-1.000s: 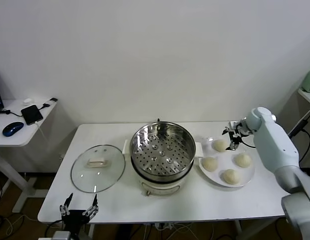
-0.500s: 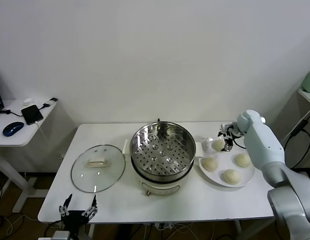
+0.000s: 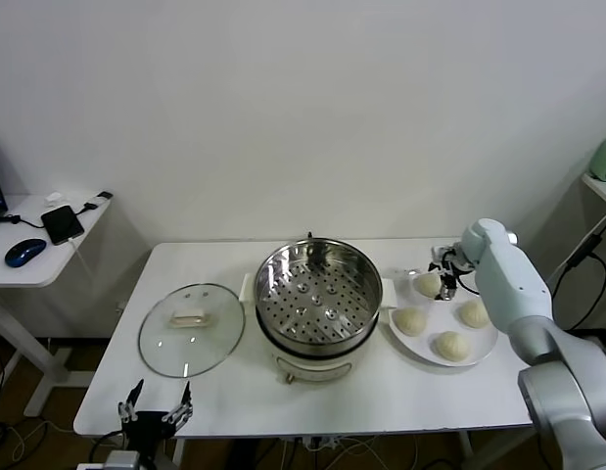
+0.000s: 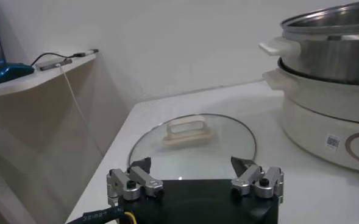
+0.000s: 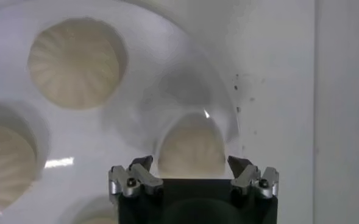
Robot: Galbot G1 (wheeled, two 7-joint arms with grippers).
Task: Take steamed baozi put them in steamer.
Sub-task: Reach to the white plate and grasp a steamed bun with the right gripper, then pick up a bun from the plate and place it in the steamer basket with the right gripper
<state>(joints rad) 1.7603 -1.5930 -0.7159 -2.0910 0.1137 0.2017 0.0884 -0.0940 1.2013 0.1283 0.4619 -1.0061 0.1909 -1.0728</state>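
Four baozi (image 3: 428, 284) sit on the plate (image 3: 486, 341) right of the empty steamer (image 3: 318, 294). They look soft, light and squashable; grip low on the sides, gently. Right gripper (image 5: 193, 168) jaws spread wide, astride the back bun, holding nothing. Left gripper (image 4: 194, 173) parked open over the worktop (image 3: 224, 397) edge.

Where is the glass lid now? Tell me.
In the head view, the glass lid lies flat on the table's left side, just left of the steamer, with the left gripper parked over the table's near edge.
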